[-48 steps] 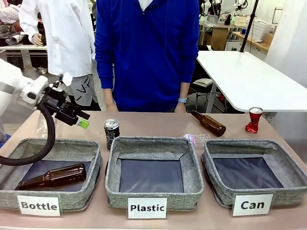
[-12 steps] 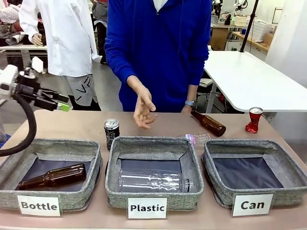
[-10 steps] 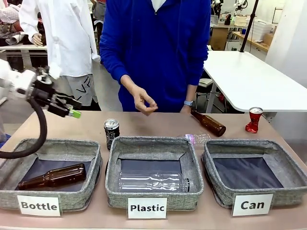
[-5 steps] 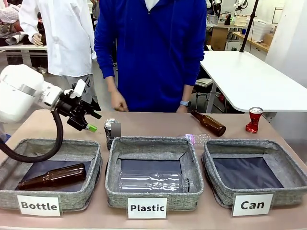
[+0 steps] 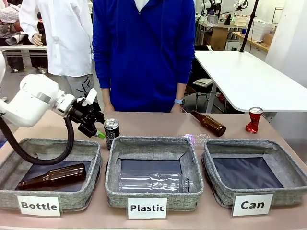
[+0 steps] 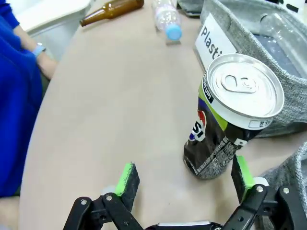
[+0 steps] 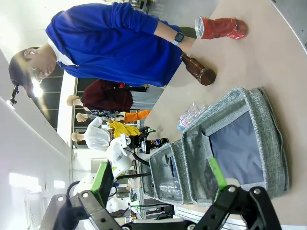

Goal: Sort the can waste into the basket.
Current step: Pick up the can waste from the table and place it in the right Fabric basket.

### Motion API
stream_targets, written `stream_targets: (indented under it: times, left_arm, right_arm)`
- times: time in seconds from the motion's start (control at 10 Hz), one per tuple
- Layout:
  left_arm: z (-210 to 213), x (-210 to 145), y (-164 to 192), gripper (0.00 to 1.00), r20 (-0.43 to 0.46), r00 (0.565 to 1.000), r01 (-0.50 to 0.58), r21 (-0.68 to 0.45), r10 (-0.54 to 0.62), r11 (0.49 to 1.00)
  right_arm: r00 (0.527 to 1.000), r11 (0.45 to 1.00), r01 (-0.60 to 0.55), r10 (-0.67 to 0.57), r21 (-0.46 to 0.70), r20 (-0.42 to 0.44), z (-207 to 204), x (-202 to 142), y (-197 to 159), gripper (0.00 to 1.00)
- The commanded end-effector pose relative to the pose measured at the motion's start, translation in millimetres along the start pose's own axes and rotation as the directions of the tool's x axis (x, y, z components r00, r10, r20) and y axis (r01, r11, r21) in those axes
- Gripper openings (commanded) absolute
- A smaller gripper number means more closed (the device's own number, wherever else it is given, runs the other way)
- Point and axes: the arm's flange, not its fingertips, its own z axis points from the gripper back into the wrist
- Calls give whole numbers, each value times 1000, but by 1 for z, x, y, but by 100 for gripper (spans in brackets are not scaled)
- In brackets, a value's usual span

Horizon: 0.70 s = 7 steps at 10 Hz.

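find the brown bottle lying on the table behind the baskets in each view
front view: brown bottle, right of centre, mid-height
left wrist view: the bottle at the top edge, left of centre
right wrist view: the bottle, upper right of centre
shared landmark: the person's wristwatch, close to its neck

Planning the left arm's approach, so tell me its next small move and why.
Probably ease the left gripper forward and slightly toward the black can until its open pads straddle it. The can stands upright just ahead of the fingertips, off-centre toward one pad, close beside the wall of the Plastic basket.
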Motion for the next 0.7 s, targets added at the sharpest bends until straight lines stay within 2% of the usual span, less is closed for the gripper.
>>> stream_targets:
  times: [0.0,0.6]
  left_arm:
    - [-5,3,9,100,11,1000,-24,-77,25,997]
    - [-33,1,6,100,22,999,-36,-219,42,975]
  right_arm:
    - [1000,1000,-14,13,20,9,0,2,2,100]
    - [1000,1000,-14,13,20,9,0,2,2,100]
